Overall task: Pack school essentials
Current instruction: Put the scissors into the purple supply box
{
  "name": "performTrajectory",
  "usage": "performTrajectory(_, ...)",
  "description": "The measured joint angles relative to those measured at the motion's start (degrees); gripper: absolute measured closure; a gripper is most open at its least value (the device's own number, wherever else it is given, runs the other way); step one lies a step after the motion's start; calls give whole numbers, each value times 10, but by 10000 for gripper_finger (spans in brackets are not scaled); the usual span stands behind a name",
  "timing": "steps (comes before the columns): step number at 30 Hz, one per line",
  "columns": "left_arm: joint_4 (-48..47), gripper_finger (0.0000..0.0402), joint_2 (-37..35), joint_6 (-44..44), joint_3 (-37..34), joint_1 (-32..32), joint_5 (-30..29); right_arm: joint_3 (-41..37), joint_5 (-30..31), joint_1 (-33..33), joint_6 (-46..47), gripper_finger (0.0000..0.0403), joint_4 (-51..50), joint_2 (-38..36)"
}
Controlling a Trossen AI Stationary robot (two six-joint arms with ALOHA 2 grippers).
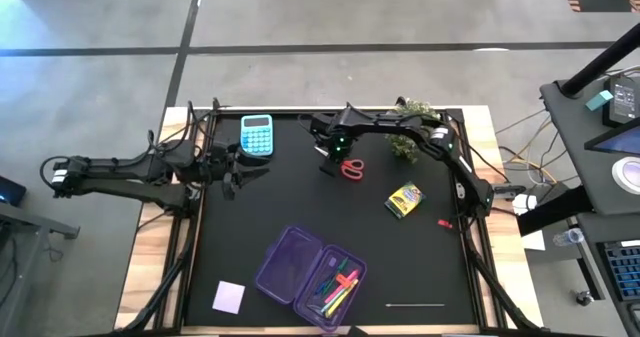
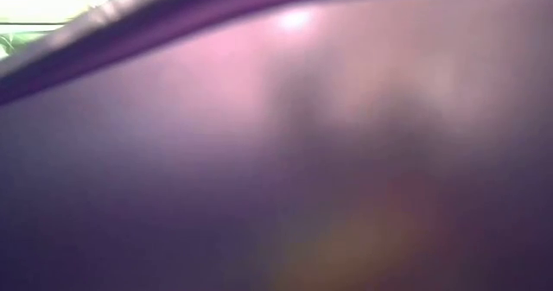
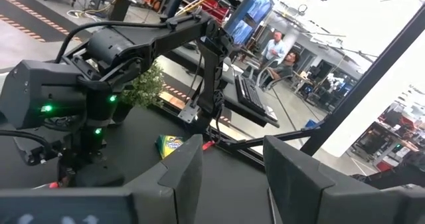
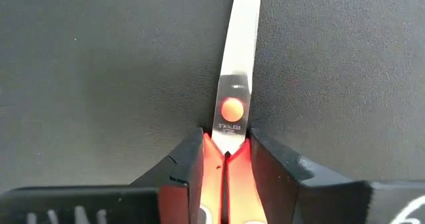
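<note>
The red-handled scissors [image 1: 352, 169] lie flat on the black mat near the far middle; in the right wrist view their blades [image 4: 236, 51] point away from the fingers. My right gripper [image 1: 333, 165] [image 4: 226, 164] is down on them, shut. My left gripper [image 1: 232, 182] [image 3: 232, 177] hovers open at the left, near the blue calculator [image 1: 257, 134], touching nothing. The yellow crayon box [image 1: 404, 199] [image 3: 169, 144] lies right of centre. The lilac note pad [image 1: 229, 296] lies at the near left. Coloured pens [image 1: 338, 289] lie inside the open purple case [image 1: 310, 275]. My right gripper pinches the scissors between its two fingers [image 4: 189, 167] at the red neck of the handles [image 4: 216, 159], just behind the pivot screw. The fingers come from above and run along the scissors' length. The scissors lie flat on the mat, blades shut.
A small potted plant [image 1: 405, 142] stands at the far right, close behind my right arm. A tiny red item [image 1: 443, 222] and a thin stick [image 1: 415, 304] lie on the mat's right side. The purple case [image 2: 276, 153] fills the low view. People are beyond the table [image 3: 282, 54].
</note>
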Motion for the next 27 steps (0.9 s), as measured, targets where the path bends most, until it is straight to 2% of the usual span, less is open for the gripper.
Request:
performTrajectory(4, 0, 260, 0, 0, 0, 0, 0, -7, 0, 0, 5, 332, 2, 1)
performTrajectory(11, 0, 260, -1, -1, 0, 0, 0, 2, 0, 0, 5, 332, -6, -4)
performTrajectory(19, 1, 260, -8, -1, 0, 0, 0, 1, 1, 0, 8, 334, -7, -49)
performTrajectory(21, 0, 260, -10, -1, 0, 0, 0, 1, -1, 0, 11, 366, -9, -65)
performTrajectory(27, 0, 260, -11, 0, 0, 0, 0, 1, -8, 0, 16, 391, -8, -93)
